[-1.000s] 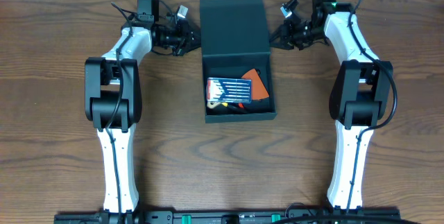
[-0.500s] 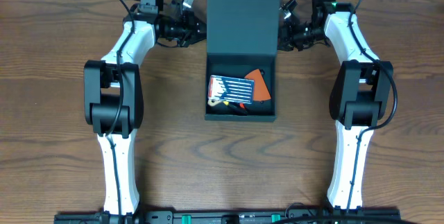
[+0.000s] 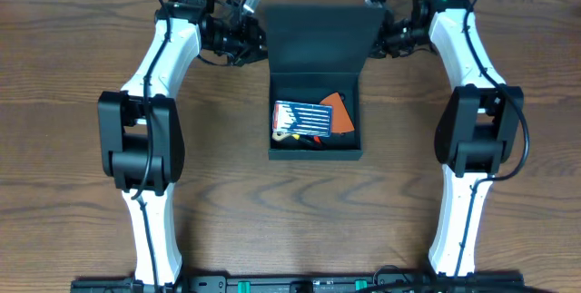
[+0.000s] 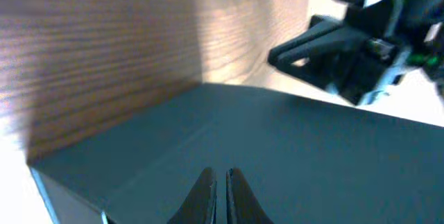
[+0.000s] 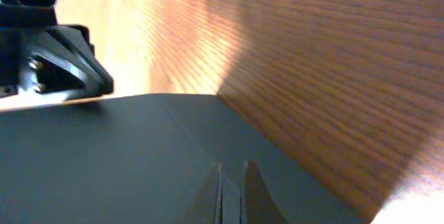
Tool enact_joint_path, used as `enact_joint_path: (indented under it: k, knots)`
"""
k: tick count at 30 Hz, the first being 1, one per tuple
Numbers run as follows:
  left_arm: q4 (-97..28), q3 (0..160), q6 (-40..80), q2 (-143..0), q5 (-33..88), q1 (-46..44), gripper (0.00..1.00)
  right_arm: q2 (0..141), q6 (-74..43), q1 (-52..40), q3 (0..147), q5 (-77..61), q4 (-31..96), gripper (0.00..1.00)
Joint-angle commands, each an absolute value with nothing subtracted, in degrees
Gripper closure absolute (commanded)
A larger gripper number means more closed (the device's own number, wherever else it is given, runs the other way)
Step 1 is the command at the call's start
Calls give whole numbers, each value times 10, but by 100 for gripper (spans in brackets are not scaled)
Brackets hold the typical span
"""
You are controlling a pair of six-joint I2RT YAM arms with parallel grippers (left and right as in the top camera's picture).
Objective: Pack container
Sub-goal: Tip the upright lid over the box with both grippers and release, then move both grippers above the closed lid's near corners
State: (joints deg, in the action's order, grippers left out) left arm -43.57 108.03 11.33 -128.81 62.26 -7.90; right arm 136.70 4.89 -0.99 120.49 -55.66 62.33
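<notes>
Container point(image 3: 315, 154) is lying open with its hinged lid point(image 3: 322, 39) tilting up between your two pincers.

Your left pincer point(image 4: 220, 177) is holding its fingers almost together, with only a thin slit between them and nothing showing in it. Its tips are pointing at the lid's dark matte face, which is filling the left wrist view just ahead of them. I cannot tell whether the tips are touching the card.

Your right pincer point(image 5: 232, 168) is looking much the same. Its fingers are nearly closed on a narrow slit and aiming at the lid surface just ahead, and contact is unclear there too.

From overhead, each pincer is sitting right at a side edge of the lid, the left one at the left edge and the right one at the right. They are facing each other across it, and each wrist camera is catching the opposite pincer beyond the lid's far edge.

Outward from the pincers, towards the arm bases, the body of the container is resting on the worktop point(image 3: 73, 193). Inside it, a small blue case of screwdrivers point(image 3: 302, 119) is lying flat. An orange piece point(image 3: 340, 112) is touching the case on the right pincer's side. Something yellow and dark point(image 3: 295, 139) is peeking out at the case edge farthest from the pincers.
</notes>
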Motion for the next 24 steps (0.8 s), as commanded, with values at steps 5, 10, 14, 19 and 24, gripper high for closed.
enact_joint_path:
  k: [5,10,14,19,24]
  knots:
    - [-490,1094,41,-1227,590,-86,95,1324,69,-15,1219,-519,658,99]
    - [-554,1094,19,-1210,586,-86,95,1306,83,-16,1219,-465,709,99]
    - [-636,1094,-34,-1204,506,-86,95,1285,89,-25,1219,-370,769,99]
    - [-680,1094,-63,-1194,444,-86,94,1248,81,-47,1219,-276,809,99]
    - [-722,1094,-64,-1166,284,-86,94,1207,22,-77,1219,-169,830,99]
